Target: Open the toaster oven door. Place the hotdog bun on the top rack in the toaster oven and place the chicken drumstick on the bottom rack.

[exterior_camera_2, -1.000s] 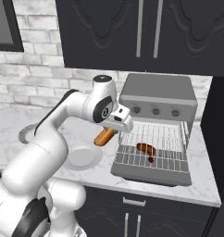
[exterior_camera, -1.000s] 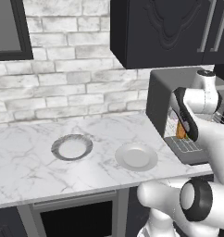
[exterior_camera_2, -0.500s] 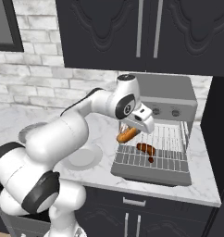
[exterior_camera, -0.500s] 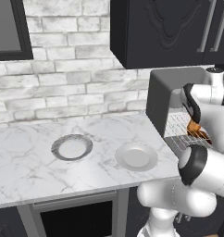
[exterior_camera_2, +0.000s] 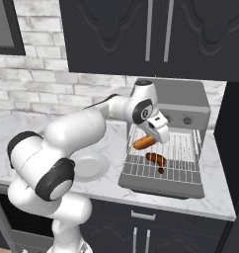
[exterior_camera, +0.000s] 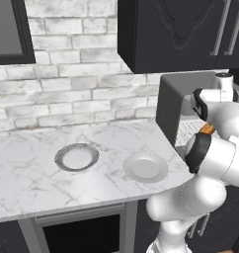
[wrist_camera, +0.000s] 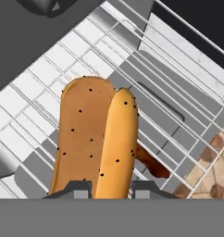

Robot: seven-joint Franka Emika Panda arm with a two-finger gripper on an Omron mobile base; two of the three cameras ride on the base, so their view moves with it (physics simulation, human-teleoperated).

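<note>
The jaws (exterior_camera_2: 147, 140) clench the speckled orange-tan hotdog bun (exterior_camera_2: 143, 143) above the pulled-out wire rack (exterior_camera_2: 183, 148); the reddish-brown chicken drumstick (exterior_camera_2: 156, 159) lies below. Released early, the bun likely drops onto the rack.

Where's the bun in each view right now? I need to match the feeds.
Left base view: the bun is an orange sliver at the right, beside the arm.
Right base view: bun centre, over the drumstick.
Hand view: bun fills the centre, above the fingertips.
Shared landmark: the toaster oven.
</note>
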